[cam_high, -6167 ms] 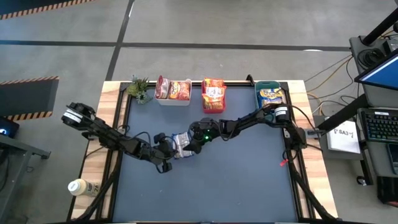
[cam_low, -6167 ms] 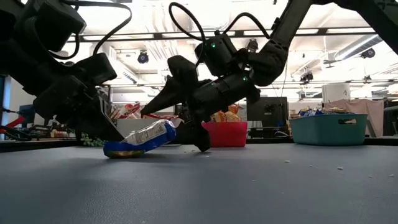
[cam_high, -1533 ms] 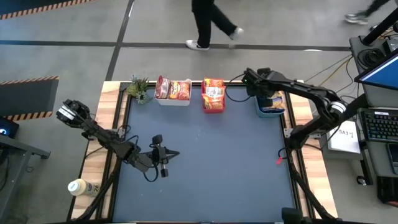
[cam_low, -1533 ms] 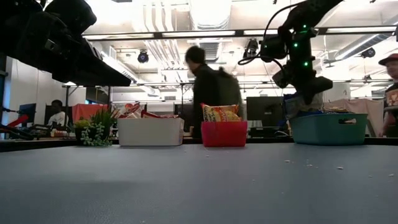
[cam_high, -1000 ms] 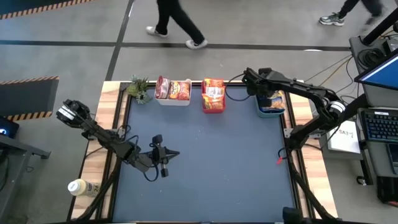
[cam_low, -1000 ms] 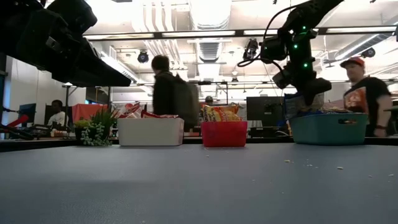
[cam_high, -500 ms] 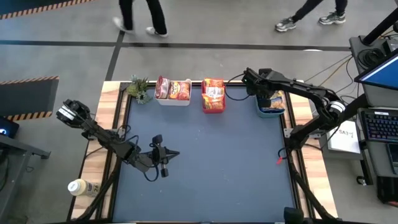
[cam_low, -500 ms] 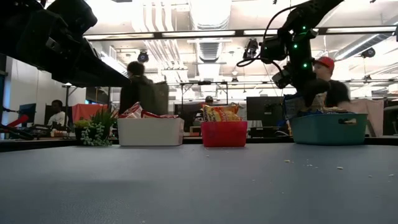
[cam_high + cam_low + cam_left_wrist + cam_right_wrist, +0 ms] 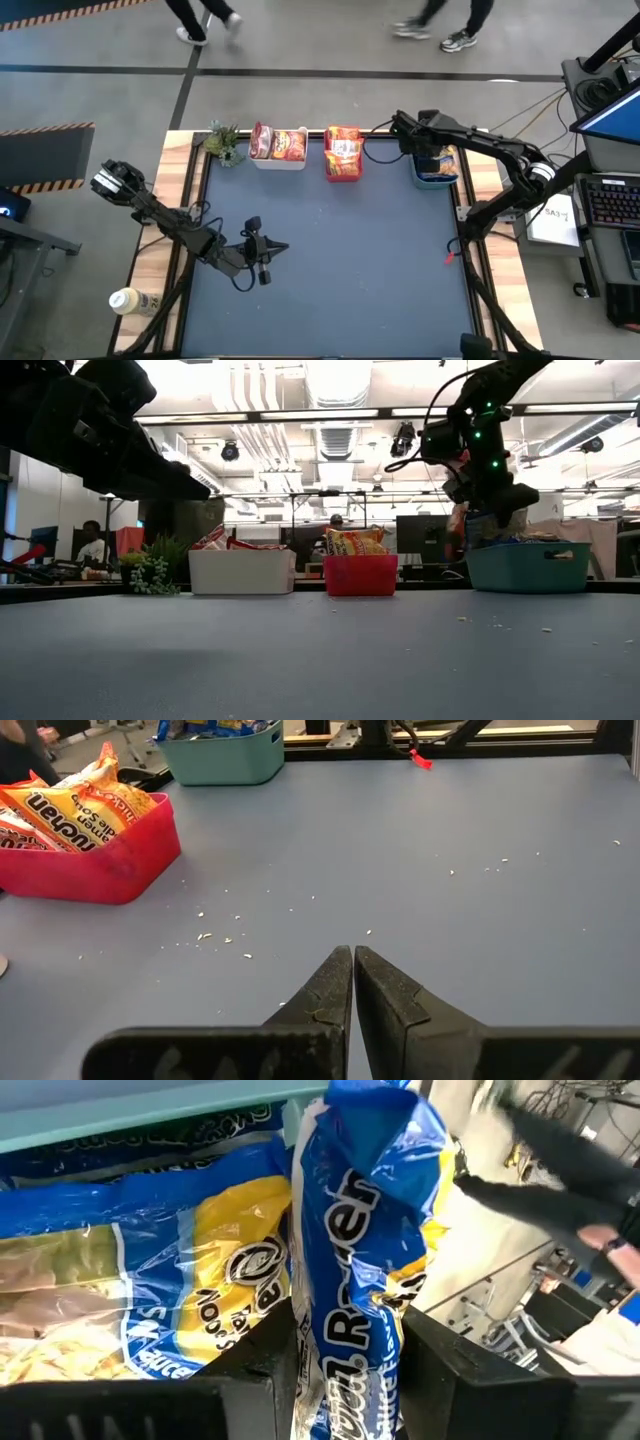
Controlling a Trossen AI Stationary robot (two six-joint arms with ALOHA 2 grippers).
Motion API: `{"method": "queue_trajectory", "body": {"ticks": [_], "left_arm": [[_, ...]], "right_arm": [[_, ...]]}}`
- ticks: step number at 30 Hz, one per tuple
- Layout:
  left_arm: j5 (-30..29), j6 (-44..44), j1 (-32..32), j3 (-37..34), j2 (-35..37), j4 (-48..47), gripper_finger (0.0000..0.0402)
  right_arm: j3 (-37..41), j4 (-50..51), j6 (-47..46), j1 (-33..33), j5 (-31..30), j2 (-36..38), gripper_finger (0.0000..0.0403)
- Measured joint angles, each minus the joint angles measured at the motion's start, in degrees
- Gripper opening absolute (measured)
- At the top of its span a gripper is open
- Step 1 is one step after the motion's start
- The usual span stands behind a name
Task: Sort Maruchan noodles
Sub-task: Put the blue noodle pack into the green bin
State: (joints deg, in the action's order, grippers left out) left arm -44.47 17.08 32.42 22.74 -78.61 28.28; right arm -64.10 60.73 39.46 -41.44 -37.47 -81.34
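Three bins line the far edge of the desk (image 9: 330, 260), and much of what they hold is hidden. From above, the right arm covers part of the teal bin (image 9: 437, 160); only a strip of blue-yellow packets (image 9: 445, 158) shows past it. In the low view the bin walls hide all but the tops of the packets: the pink bin (image 9: 360, 575) shows orange packets (image 9: 352, 541) above its rim, the white bin (image 9: 241, 571) shows red-and-white packets (image 9: 222, 540), and the left arm is cut off at the picture's top corner. A plant (image 9: 224, 143) stands beside the white bin.

The right hand (image 9: 345, 1365) hangs over the teal bin, fingers closed onto a blue packet (image 9: 360, 1270) standing on edge between them, with other blue-yellow packets lying flat in the bin behind it. The left hand (image 9: 353, 955) hovers over bare desk near the left front, fingers pressed together with nothing between them. Small crumbs (image 9: 220, 938) are scattered on the desk ahead of it.

Six seconds ago both hands met at mid-desk over a blue packet lying there; that spot is now bare. Over the last second and a half neither arm has visibly shifted; only the people walking on the floor beyond the desk have moved along.
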Motion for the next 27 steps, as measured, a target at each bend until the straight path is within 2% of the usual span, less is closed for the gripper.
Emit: {"method": "queue_trajectory", "body": {"ticks": [27], "left_arm": [[0.0,0.2,0.0,0.0,0.0,0.0,0.0]], "right_arm": [[0.2,0.3,-2.0,-1.1,0.0,0.0,0.0123]]}}
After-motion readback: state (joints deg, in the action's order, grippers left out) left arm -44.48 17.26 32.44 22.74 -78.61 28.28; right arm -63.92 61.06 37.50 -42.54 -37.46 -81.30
